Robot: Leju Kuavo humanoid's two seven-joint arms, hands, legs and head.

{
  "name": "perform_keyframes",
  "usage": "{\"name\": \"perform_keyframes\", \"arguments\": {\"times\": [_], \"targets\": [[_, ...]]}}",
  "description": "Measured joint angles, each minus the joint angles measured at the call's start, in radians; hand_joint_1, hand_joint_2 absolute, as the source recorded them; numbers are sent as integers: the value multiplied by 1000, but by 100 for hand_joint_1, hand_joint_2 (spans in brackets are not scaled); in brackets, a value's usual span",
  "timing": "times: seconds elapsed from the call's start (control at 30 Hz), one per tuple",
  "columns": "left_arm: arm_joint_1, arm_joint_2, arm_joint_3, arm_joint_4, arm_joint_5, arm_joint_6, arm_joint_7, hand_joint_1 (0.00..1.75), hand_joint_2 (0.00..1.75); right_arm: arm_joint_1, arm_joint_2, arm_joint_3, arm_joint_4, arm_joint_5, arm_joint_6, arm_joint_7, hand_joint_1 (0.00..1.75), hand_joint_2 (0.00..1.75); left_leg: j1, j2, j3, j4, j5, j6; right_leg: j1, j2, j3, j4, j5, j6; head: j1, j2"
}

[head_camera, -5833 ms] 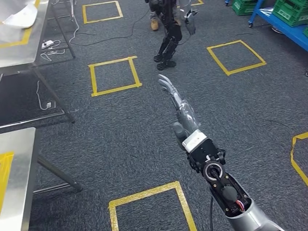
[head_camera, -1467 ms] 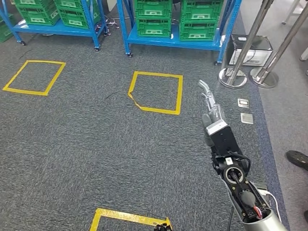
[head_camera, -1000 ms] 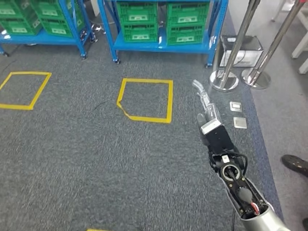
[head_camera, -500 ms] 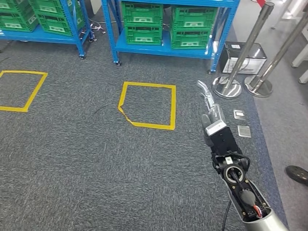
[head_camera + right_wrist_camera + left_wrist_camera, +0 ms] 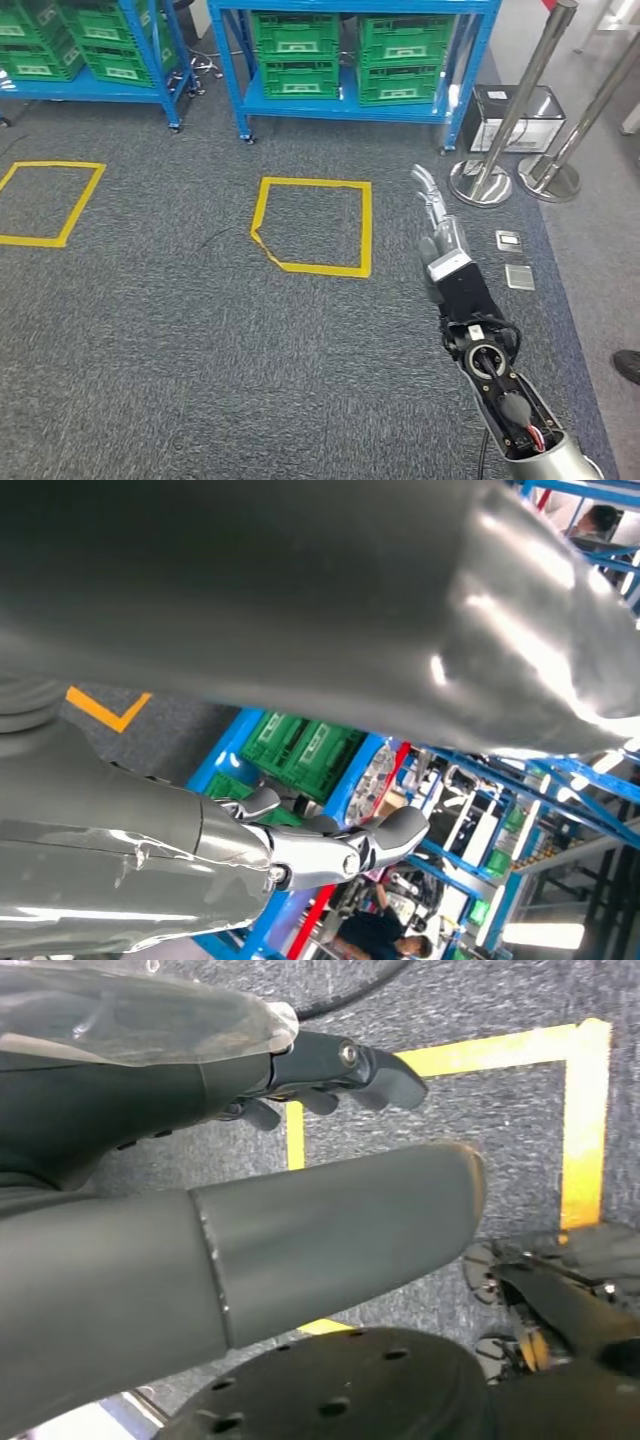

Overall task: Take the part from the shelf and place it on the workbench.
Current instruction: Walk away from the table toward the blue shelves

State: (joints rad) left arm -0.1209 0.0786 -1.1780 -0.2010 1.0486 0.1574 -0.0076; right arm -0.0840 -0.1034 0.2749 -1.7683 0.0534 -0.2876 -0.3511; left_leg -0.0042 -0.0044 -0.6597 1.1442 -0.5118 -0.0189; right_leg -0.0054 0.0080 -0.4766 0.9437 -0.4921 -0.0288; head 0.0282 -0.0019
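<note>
Plainly, the right hand [image 5: 436,225] reaches forward with fingers straight, holding nothing; the left hand [image 5: 332,1070] hangs at the side, also empty.

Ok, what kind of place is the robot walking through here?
Likely a warehouse or factory test floor: blue metal shelving racks hold green plastic crates, yellow tape squares mark the grey carpet, and chrome barrier posts stand to the right.
</note>
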Motion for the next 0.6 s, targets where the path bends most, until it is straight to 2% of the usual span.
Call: {"name": "perform_keyframes", "arguments": {"times": [0.03,0.07,0.1,0.13,0.17,0.2,0.23,0.27,0.37,0.4,0.43,0.47,0.53,0.57,0.6], "targets": [[1,0,0,0,0,0,0,0,0,1,0,0,0,0,0,0,0,0,5,0,-41,65,-17,-5,-1,0,6,0,-6,0,-4,0],[2,0,0,0,0,0,0,0,0,3,0,0,0,0,0,0,0,0,9,0,-72,104,-17,-8,-2,1,13,0,-13,1,-6,0],[3,0,0,0,-1,0,0,0,0,5,0,0,0,0,0,0,0,0,12,1,-84,104,3,-11,-3,2,23,0,-22,3,-8,0],[4,0,0,0,-1,0,0,0,0,6,0,0,0,0,0,0,0,0,14,1,-75,63,43,-12,-5,4,35,0,-32,6,-9,0],[4,2,0,0,-1,0,0,0,0,7,0,0,1,0,0,0,0,0,15,1,-51,-8,91,-11,-6,5,49,0,-44,10,-11,0],[5,3,0,0,-1,0,0,0,0,7,0,0,1,0,0,-1,0,0,13,0,-23,-74,123,-8,-6,6,57,-2,-55,15,-15,0],[4,4,0,0,-1,0,0,0,0,7,0,0,0,0,0,-1,0,0,11,0,3,-130,139,-1,-6,6,63,-3,-66,21,-19,0],[3,5,0,0,-1,0,0,0,0,6,0,0,0,0,0,-1,0,0,7,-1,18,-161,137,6,-6,5,66,-8,-74,27,-21,0],[1,5,0,0,-1,0,0,0,0,8,0,0,0,0,-1,-3,0,0,5,-2,39,-182,112,30,-7,4,83,-11,-74,44,-17,0],[1,5,0,0,-1,0,0,0,0,8,0,0,0,0,-1,-3,0,0,7,-2,51,-190,108,36,-7,3,80,9,-74,47,-13,0],[2,5,0,0,-2,0,0,0,0,7,0,0,0,0,-1,-4,0,0,8,-2,64,-198,105,41,-8,2,60,48,-80,50,-9,0],[3,5,0,0,-4,0,0,0,0,7,0,-1,0,0,0,-4,0,0,10,-2,76,-204,101,45,-8,1,26,106,-95,53,-3,0],[2,5,0,0,-7,0,1,0,0,9,0,-3,2,0,2,-4,0,0,9,-1,95,-208,89,51,-8,0,-61,236,-145,57,7,0],[2,5,0,0,-8,-1,1,0,0,11,0,-4,3,-2,4,-3,0,0,9,-1,105,-208,80,51,-8,0,-99,275,-164,59,11,0],[2,4,0,0,-8,-1,1,0,0,13,0,-4,3,-4,7,-3,0,0,9,0,117,-208,71,51,-9,-1,-122,282,-164,61,15,0]]}}
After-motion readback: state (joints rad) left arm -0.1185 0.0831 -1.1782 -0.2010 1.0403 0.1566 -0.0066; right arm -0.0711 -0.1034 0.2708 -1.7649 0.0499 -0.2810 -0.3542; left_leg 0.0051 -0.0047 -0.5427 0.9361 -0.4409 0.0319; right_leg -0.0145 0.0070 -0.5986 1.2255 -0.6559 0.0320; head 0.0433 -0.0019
